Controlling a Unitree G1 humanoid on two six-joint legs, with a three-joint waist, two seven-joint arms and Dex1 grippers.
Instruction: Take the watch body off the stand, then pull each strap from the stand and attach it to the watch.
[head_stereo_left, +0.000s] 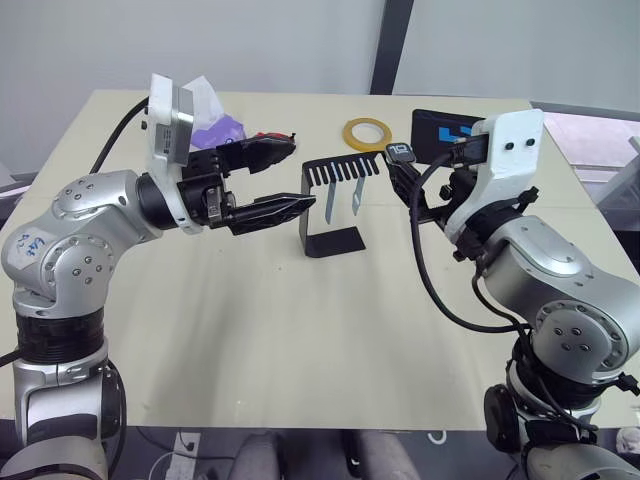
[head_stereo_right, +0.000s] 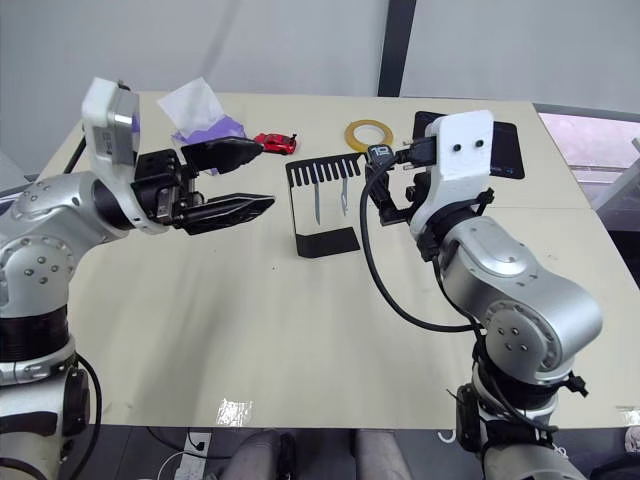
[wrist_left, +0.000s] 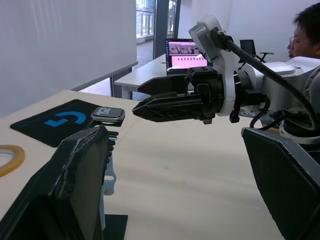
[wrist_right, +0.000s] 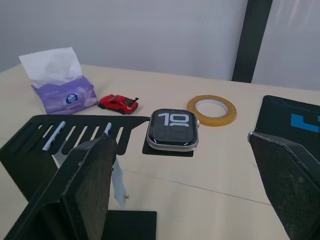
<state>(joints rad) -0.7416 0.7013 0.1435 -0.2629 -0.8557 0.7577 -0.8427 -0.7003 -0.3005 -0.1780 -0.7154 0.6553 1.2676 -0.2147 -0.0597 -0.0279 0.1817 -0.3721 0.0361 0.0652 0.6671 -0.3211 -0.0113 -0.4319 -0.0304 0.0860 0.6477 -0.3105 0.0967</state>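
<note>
Evidently nothing removed yet.
Surface (head_stereo_left: 250, 330) carries stand (head_stereo_left: 330, 205); both claws released, left claw (head_stereo_left: 285, 178) left of it, right claw (wrist_left: 142, 97) facing watch body (wrist_right: 173, 129) on its right end; straps (head_stereo_left: 342, 200) hang from slots.

Pale beige tabletop (head_stereo_left: 250, 340): surface for all items.
Thin black sheet-metal stand (head_stereo_left: 335, 205): centre, flat foot on table, comb-slotted top bar running right.
Two pale blue-grey straps (head_stereo_left: 343, 198): hanging from comb slots, side by side.
Small rounded-square watch body with dark screen (head_stereo_left: 401, 152): at right end of top bar.
Yellow tape ring (head_stereo_left: 366, 133): far, flat on table.
Black mouse pad with blue logo (head_stereo_left: 440, 128): far right, partly hidden by right arm.
Purple tissue pack (head_stereo_left: 214, 120): far left.
Small red toy car (head_stereo_left: 272, 137): beside tissue pack.
Left gripper (head_stereo_left: 285, 180): left of stand, fingers apart, empty.
Right gripper (head_stereo_left: 405, 180): just beside watch body; finger spacing unclear.
</note>
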